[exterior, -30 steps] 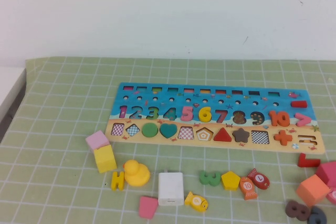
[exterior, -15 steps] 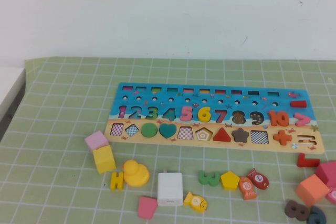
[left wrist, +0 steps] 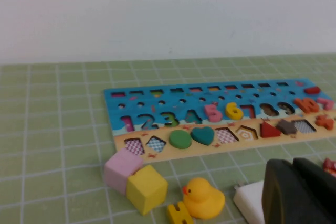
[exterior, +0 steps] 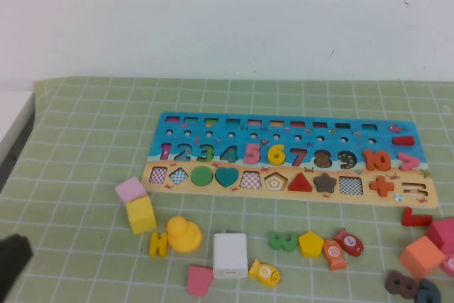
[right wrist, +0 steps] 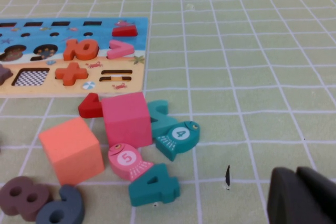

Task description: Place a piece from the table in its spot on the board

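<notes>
Black left gripper (exterior: 13,257), shut and empty, newly at the mat's near-left corner; right gripper (right wrist: 303,196) also shut and empty.

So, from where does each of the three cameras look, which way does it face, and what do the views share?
High view: raised on the robot's side, angled down at the board; left end effector at the near-left corner.
Left wrist view: low, facing the board's left part and the duck; left end effector, shut.
Right wrist view: low, facing the board's right end and the pink cube; right end effector, apparently shut.
Shared: the board in all three; the duck in the high and left wrist views.
</notes>
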Available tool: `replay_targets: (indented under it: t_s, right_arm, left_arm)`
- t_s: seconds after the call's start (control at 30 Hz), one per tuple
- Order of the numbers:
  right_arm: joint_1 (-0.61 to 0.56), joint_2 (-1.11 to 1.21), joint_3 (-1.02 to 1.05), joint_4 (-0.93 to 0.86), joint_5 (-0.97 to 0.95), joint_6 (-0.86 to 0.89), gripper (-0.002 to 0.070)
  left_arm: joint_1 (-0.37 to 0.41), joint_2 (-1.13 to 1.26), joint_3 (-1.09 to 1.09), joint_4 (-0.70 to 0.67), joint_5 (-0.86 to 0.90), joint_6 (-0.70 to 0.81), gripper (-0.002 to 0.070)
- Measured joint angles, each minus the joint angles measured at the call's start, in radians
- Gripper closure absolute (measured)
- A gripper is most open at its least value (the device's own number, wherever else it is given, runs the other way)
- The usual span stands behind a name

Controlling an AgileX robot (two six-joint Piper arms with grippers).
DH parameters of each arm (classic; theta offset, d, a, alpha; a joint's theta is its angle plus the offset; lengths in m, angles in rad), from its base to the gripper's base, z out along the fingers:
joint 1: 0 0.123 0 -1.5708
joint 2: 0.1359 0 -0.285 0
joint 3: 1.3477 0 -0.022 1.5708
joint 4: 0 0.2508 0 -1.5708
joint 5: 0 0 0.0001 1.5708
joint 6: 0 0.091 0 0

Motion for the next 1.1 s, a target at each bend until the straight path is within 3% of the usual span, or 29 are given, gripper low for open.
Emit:
replay_targets:
  t_s: [0.1,0.2,0.4,0.57,1.1]
  right_arm:
    - [0.000,0.000,0.000,0.000,0.000,0.000,0.0673]
    - [0.000,0.000,0.000,0.000,0.000,0.000,0.0672]
    - [0.000,0.000,0.000,0.000,0.000,0.000,0.0673]
    - [0.000,0.000,0.000,0.000,0.000,0.000,0.0673]
    - [0.000,0.000,0.000,0.000,0.002,0.000,0.0673]
  left_arm:
    - [0.046,-0.009,0.063,-0.122,-0.098,0.226,0.0677]
    - [0.140,-0.041,0.148,-0.219,-0.208,0.370,0.0677]
    - [0.311,-0.155,0.323,-0.255,-0.286,0.412,0.0677]
    - [0.395,-0.270,0.448,-0.297,-0.286,0.427,0.0677]
    - [0.412,-0.308,0.456,-0.271,-0.077,0.429,0.0677]
